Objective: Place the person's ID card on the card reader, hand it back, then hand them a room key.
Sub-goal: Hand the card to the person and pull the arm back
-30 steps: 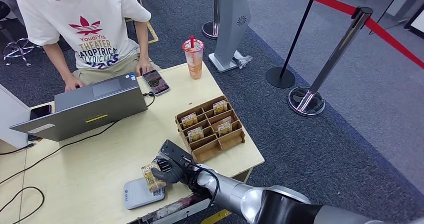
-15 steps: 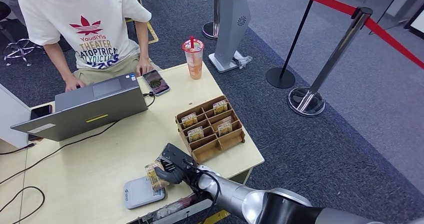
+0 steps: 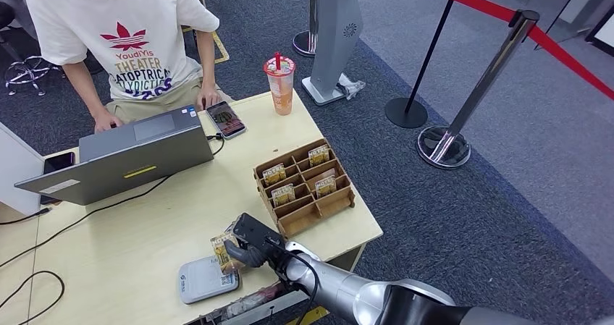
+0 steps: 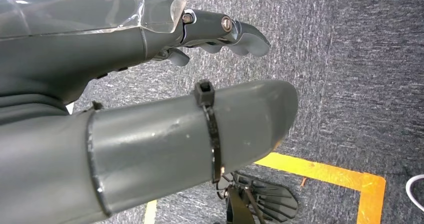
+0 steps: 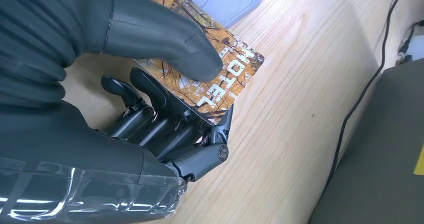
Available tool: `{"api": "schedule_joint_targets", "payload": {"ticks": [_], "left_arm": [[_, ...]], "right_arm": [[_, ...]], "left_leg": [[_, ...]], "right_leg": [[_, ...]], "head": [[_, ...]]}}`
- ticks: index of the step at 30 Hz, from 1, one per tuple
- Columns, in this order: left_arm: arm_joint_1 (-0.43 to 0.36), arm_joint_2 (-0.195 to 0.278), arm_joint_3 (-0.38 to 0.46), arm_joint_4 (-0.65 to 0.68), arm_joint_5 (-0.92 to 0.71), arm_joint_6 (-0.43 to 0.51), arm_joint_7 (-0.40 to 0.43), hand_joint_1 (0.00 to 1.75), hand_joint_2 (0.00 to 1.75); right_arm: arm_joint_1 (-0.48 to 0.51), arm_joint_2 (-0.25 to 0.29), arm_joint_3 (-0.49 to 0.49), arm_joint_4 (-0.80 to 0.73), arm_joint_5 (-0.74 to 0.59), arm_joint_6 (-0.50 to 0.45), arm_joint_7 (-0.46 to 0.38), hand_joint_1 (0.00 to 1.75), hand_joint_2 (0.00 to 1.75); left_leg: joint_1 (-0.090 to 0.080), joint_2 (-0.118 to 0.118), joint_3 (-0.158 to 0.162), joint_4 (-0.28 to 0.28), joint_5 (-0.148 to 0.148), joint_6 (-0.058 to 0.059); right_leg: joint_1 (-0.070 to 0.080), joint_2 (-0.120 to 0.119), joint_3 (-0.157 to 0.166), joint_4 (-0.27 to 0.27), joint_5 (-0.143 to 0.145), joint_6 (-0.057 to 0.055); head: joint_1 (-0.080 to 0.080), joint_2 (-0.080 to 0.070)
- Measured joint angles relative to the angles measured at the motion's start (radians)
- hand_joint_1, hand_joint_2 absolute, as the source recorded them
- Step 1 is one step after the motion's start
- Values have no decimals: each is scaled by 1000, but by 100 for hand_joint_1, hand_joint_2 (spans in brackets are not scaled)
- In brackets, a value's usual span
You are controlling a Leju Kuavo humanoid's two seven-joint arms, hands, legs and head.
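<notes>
The robot's right hand (image 3: 247, 247) reaches over the near edge of the wooden table (image 3: 130, 252), pinching a card (image 3: 223, 251) printed with an autumn scene. In the right wrist view the thick thumb (image 5: 165, 39) presses on the printed face of the card (image 5: 220, 82), where the word HOTEL reads in white letters, and the darker fingers (image 5: 165, 119) curl underneath it. The card is held just above the far right corner of the grey-blue card reader (image 3: 199, 281), which lies flat on the table near the front edge; I cannot tell whether the card touches it.

The left hand (image 4: 150, 114) hangs beside the robot over dark carpet (image 4: 350, 59) with a yellow floor line (image 4: 330, 176) on it; its fingers (image 4: 240, 34) are stretched out and apart from the thumb, holding nothing.

Beyond the right hand stands a brown cardboard organiser (image 3: 304, 187) divided into compartments, several of them holding similar printed cards. Across the table a person in a white T-shirt (image 3: 119, 35) sits behind an open grey laptop (image 3: 123, 158), with a phone (image 3: 226, 119) lying next to one hand and a lidded drink cup (image 3: 280, 84) with a red straw near the far corner. A black cable (image 3: 87, 216) trails over the tabletop. To the side, chrome stanchions (image 3: 470, 100) carry a red rope (image 3: 521, 21).
</notes>
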Motion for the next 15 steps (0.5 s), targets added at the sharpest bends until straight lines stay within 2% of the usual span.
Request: {"api": "schedule_joint_targets", "payload": {"ticks": [6,15], "left_arm": [[0,3,0,0,0,-1,-2,0,0],[0,3,0,0,0,-6,-3,0,0]], "right_arm": [[19,-5,-26,-62,-1,3,-1,175,175],[51,-28,-95,-249,-32,35,25,175,175]], "left_leg": [[0,0,0,0,0,0],[0,0,0,0,0,0]], "right_leg": [[0,0,0,0,0,0],[0,0,0,0,0,0]], "head": [[0,0],[0,0]]}}
